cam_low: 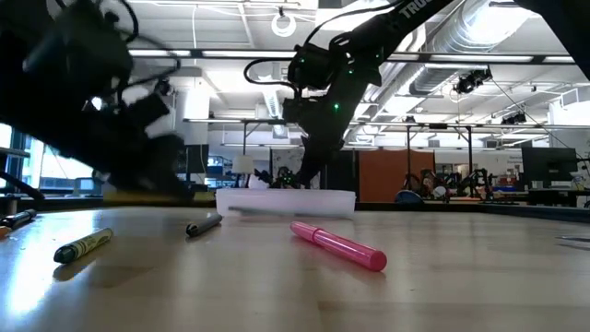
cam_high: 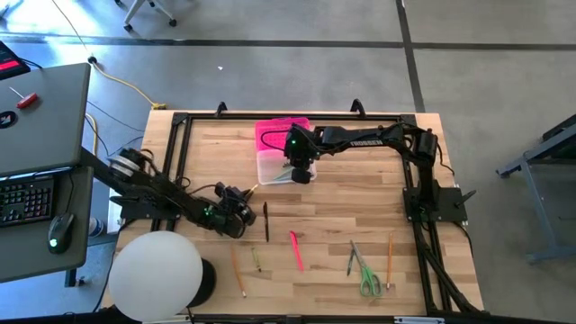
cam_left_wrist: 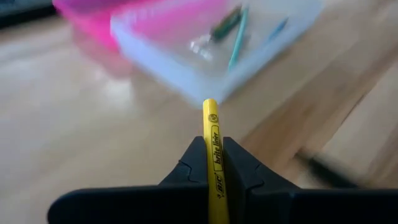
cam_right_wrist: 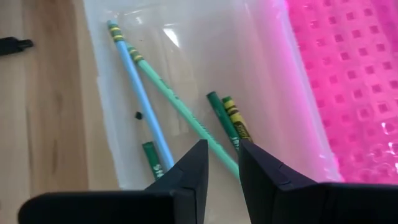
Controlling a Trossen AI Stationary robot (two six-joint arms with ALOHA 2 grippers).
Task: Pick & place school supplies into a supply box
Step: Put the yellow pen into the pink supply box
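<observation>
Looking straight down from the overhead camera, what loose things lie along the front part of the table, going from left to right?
An orange pencil, a small yellow-green crayon, a black pen, a pink marker, green-handled scissors, then another orange pencil.

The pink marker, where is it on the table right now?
In the high view the pink marker lies loose near the table's front centre, between the dark pen on its left and the green-handled scissors on its right.

Place: open industrial lab or workshop
Upper frame, low view: exposed ducts point(cam_low: 479, 37)
Left, high view: desk point(cam_high: 40, 117), keyboard point(cam_high: 25, 198)
Floor: concrete point(cam_high: 288, 63)
</observation>
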